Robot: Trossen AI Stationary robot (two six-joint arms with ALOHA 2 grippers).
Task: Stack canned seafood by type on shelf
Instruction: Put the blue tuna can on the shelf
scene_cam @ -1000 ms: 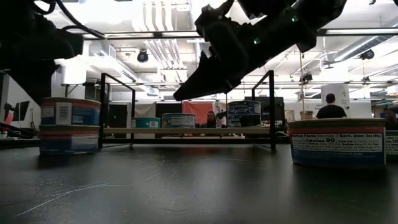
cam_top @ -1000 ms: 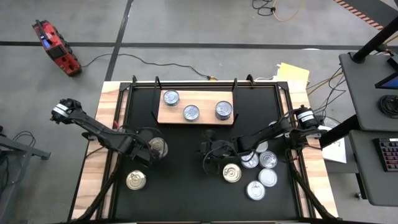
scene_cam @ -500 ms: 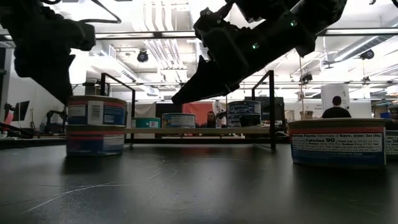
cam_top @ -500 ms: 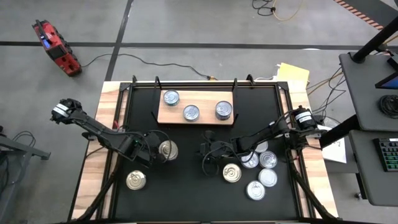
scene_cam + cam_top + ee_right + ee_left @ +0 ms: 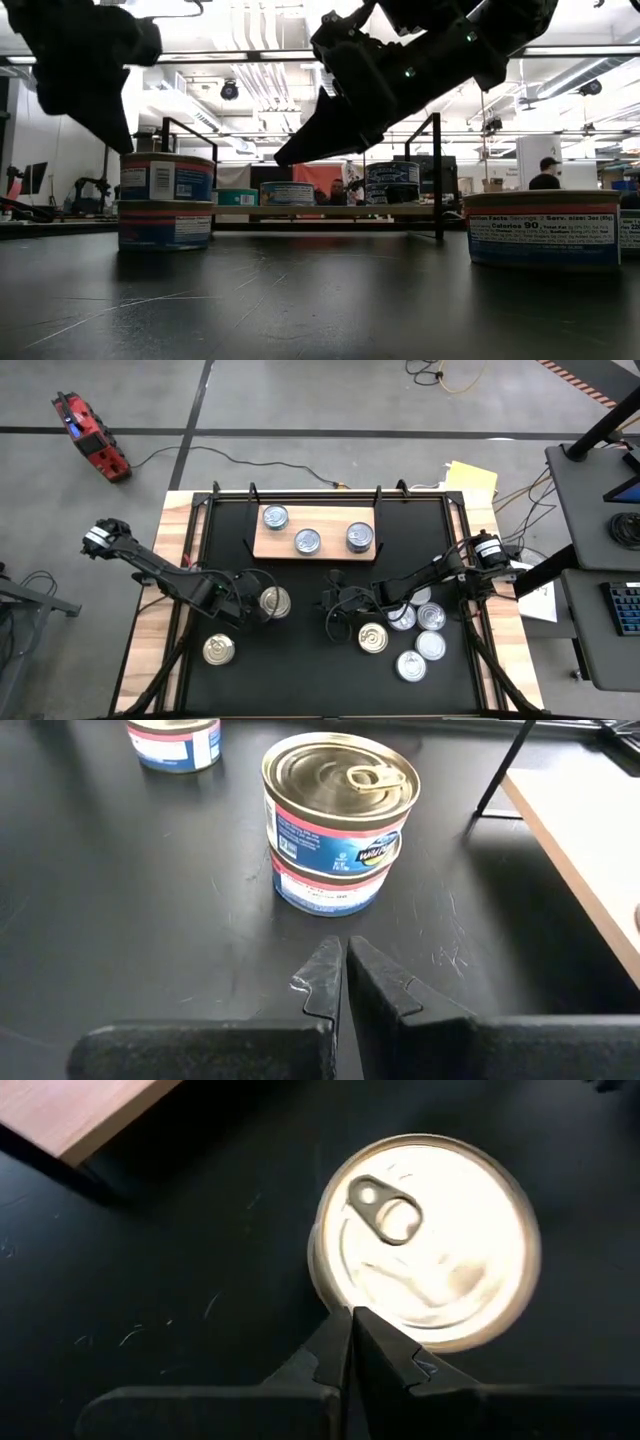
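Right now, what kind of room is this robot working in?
Probably a robotics lab or workshop: exposed ceiling ducts, a monitor and keyboard desk, cables across the bare floor, and a person at work beyond.

Dark jointed arms, pointed black claws

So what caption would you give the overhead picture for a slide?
Left gripper beside a two-can stack; right gripper waits mid-table; four cans on the shelf.

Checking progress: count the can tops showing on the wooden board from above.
3 on the board: a can near its left end, one in the middle, one toward its right end. Any stacked beneath them would be hidden.
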